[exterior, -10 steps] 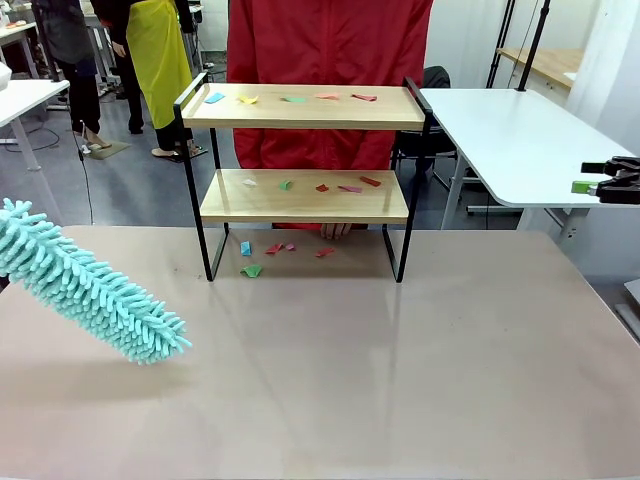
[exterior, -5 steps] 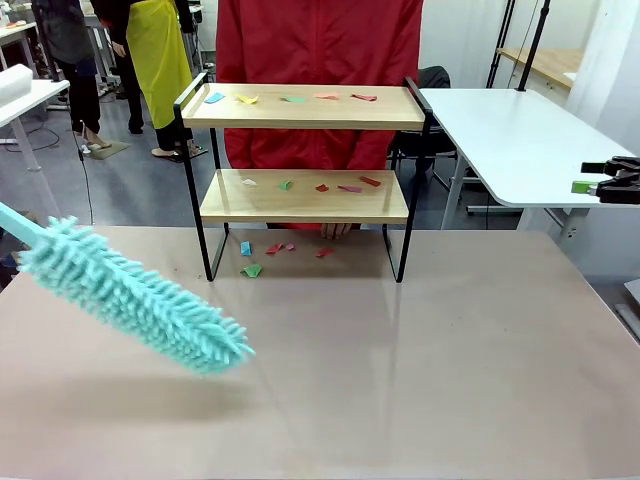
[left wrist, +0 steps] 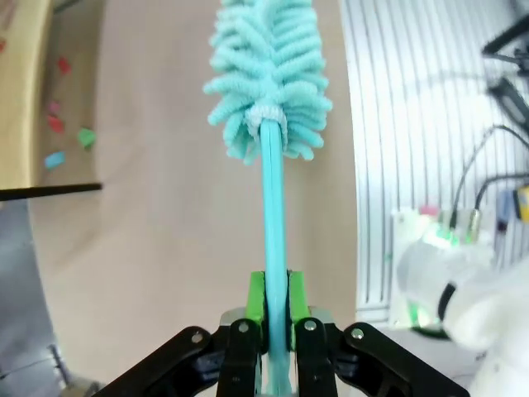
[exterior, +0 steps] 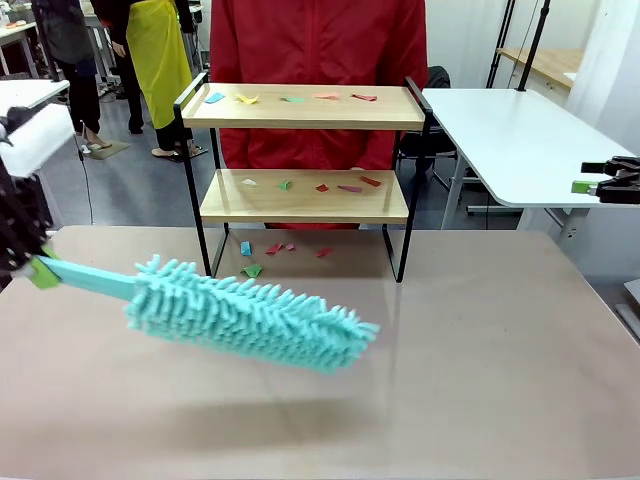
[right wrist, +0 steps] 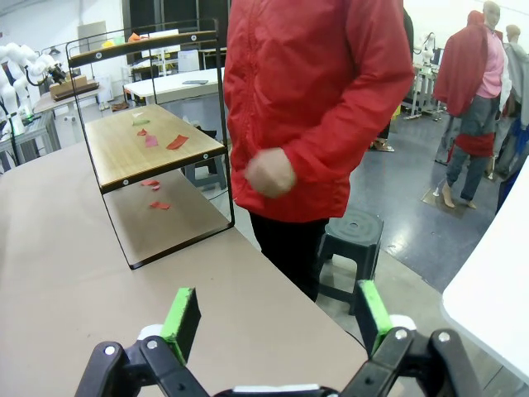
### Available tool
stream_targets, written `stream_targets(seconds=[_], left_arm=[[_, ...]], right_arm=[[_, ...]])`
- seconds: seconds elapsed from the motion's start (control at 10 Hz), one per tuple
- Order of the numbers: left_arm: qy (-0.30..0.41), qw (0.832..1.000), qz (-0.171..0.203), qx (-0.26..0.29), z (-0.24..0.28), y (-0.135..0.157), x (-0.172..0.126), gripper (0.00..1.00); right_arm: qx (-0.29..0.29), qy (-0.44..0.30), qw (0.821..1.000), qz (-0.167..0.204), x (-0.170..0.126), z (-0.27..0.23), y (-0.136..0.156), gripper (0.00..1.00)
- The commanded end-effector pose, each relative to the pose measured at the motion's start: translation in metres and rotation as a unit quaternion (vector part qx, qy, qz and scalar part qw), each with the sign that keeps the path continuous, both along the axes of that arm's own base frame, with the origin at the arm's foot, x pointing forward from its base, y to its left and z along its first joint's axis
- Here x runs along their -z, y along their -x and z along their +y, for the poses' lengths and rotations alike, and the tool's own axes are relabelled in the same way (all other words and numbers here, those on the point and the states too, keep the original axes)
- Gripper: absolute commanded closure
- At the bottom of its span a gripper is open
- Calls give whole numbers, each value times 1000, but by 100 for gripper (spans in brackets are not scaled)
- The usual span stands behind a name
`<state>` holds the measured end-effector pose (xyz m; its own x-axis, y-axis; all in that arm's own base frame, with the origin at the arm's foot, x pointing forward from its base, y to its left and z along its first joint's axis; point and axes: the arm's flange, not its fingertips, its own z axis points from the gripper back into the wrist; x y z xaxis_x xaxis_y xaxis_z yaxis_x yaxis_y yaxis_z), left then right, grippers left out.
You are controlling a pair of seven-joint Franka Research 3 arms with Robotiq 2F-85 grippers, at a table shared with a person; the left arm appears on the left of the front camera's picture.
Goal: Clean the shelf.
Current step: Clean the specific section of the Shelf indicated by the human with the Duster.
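The shelf (exterior: 300, 108) stands at the table's far middle, two wooden boards in a black frame, with small coloured paper scraps (exterior: 290, 99) on both boards and on the table beneath. My left gripper (exterior: 40, 270) at the left edge is shut on the handle of a teal fluffy duster (exterior: 250, 315), whose head hangs over the table in front of the shelf. In the left wrist view the green pads (left wrist: 257, 298) clamp the duster (left wrist: 269, 78) handle. My right gripper (exterior: 590, 186) waits open at the far right, off the table; its fingers (right wrist: 182, 321) stand wide apart, the shelf (right wrist: 153, 141) to its left.
A person in a red jacket (exterior: 320, 40) stands just behind the shelf, a hand (right wrist: 269, 172) held near the waist. A white side table (exterior: 510, 140) lies at the right. Other people stand at the back left. The brown table (exterior: 450, 380) stretches in front.
The duster has swung rightward and levelled out, its head now over the table's middle in front of the shelf. My left gripper has come into sight. The right gripper has not moved.
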<state>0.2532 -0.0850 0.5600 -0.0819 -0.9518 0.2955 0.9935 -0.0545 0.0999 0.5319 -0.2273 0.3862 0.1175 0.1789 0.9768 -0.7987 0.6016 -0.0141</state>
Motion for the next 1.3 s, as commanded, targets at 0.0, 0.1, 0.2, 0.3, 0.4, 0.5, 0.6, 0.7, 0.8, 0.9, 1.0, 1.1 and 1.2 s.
stream_targets(seconds=[0.0, 0.1, 0.2, 0.3, 0.4, 0.5, 0.6, 0.7, 0.8, 0.9, 1.0, 1.1, 1.2], left_arm=[[61, 997, -8, -51, -18, 16, 23, 87], [73, 995, 7, -75, -29, 18, 31, 87], [73, 992, 21, -101, -40, 22, 36, 87], [72, 986, 41, -142, -52, 29, 38, 87], [47, 985, 58, -156, -68, 39, 48, 87], [38, 980, 84, -174, -75, 43, 55, 87], [24, 972, 95, -214, -76, 44, 61, 87], [25, 967, 101, -234, -76, 44, 66, 87], [40, 960, 107, -257, -82, 37, 70, 87], [15, 974, 90, -209, -85, 26, 35, 87], [15, 974, 90, -209, -85, 26, 35, 87], [15, 974, 90, -209, -85, 26, 35, 87], [15, 974, 90, -209, -85, 26, 35, 87]], right_arm=[[9, -1, 1000, 6, -9, 6, -1, 0], [9, -1, 1000, 6, -9, 6, -1, 0], [9, -1, 1000, 6, -9, 6, -1, 0], [9, -1, 1000, 6, -9, 6, -1, 0], [9, -1, 1000, 6, -9, 6, -1, 0], [9, -1, 1000, 6, -9, 6, -1, 0], [9, -1, 1000, 6, -9, 6, -1, 0], [9, -1, 1000, 6, -9, 6, -1, 0], [9, -1, 1000, 6, -9, 6, -1, 0], [9, -1, 1000, 6, -9, 6, -1, 0], [9, -1, 1000, 6, -9, 6, -1, 0], [9, -1, 1000, 6, -9, 6, -1, 0], [9, -1, 1000, 6, -9, 6, -1, 0]])
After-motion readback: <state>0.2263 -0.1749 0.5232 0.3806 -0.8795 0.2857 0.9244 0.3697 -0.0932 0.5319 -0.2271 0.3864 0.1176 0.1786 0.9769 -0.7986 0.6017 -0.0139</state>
